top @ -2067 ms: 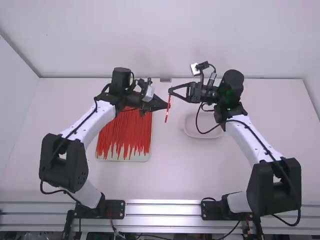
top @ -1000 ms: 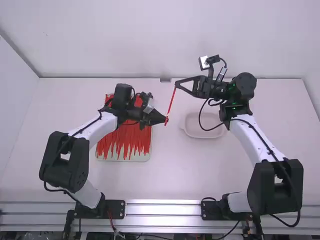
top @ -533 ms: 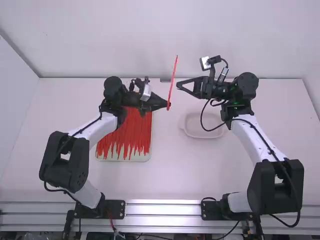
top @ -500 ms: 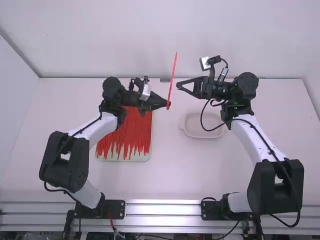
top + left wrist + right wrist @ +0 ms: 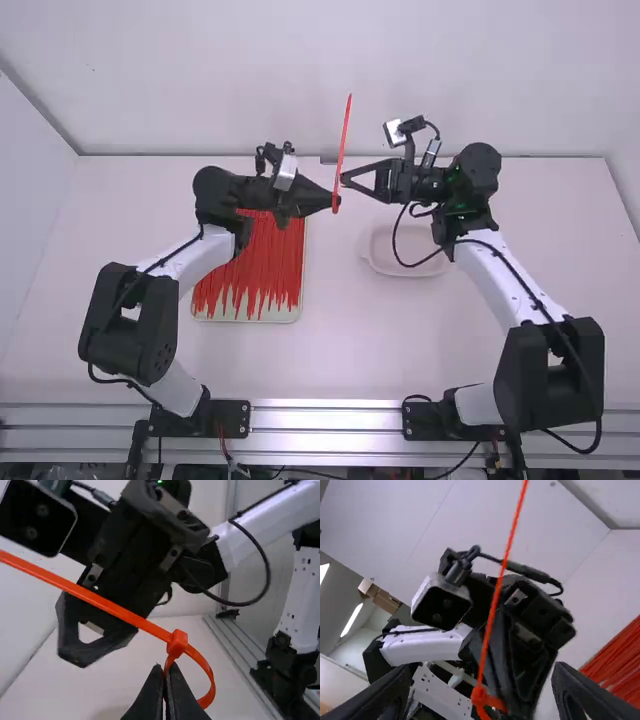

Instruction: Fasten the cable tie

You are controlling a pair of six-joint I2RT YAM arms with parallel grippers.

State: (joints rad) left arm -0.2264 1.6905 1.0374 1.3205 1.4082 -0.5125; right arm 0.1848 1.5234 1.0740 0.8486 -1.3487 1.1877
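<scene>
Red cable tie (image 5: 343,140) looped and held up above the table (image 5: 120,220), tail pointing up, left claw (image 5: 331,201) pinched closed just under its head, right claw (image 5: 345,180) spread open at the strap, pile of red ties (image 5: 250,270) and white dish (image 5: 405,262) below.

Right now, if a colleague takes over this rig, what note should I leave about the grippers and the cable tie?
Left gripper: shut on the cable tie just below its head, held above the table.
Right gripper: open, with the strap running between its fingers, not pinched.
Done: the tail is through the head and a small loop is formed.
Left: probably close the right gripper on the strap and pull the loop tight.
Spare ties lie on the tray; the white bowl sits under the right arm.
</scene>
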